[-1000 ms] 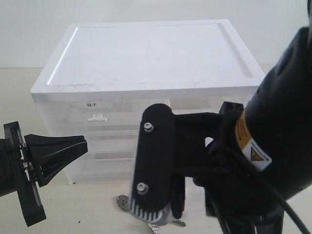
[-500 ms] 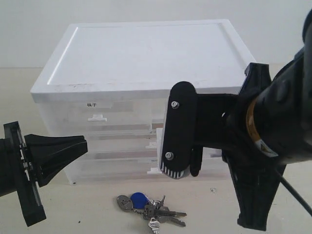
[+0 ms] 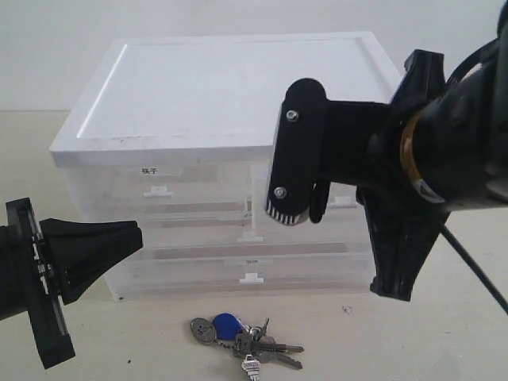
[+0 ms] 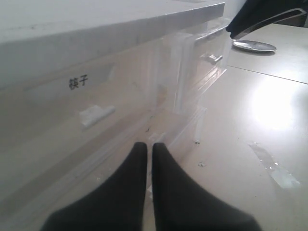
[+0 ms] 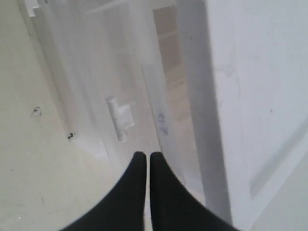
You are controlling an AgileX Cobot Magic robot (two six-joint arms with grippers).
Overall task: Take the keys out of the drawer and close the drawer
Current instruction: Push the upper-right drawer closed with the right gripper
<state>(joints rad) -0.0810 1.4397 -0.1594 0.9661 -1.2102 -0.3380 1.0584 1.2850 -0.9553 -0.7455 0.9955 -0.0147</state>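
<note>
The keys (image 3: 238, 337) are already lying out on the worktop (image 3: 444, 333), just in front of the clear storage cabinet (image 3: 230, 87) and well apart from both hands, so the step in hand looks to be closing the drawer (image 4: 199, 67). That is the right-hand half-width one in the top row, and in the left wrist view it appears to be standing a little proud of its neighbour. The right hand (image 3: 300, 214) is hanging before the drawer front with its fingers pressed together and gripping nothing, its tips pointing down close to the small white tab handle (image 5: 120, 118); whether it is touching the plastic is not showing. To close the drawer well, the shut fingertips should be pressing flat on the front near the handle, about mid-width, and pushing straight back along the slide, so the thin drawer is not twisting and jamming and the light cabinet is not sliding away. The left hand (image 3: 136, 232) is waiting low on its own side, fingers together and empty. The bunch is lying flat, its long axis running roughly parallel to the cabinet front, with the blue fob and silvery tag at the left end and the key blades fanning right and slightly toward the camera.
</note>
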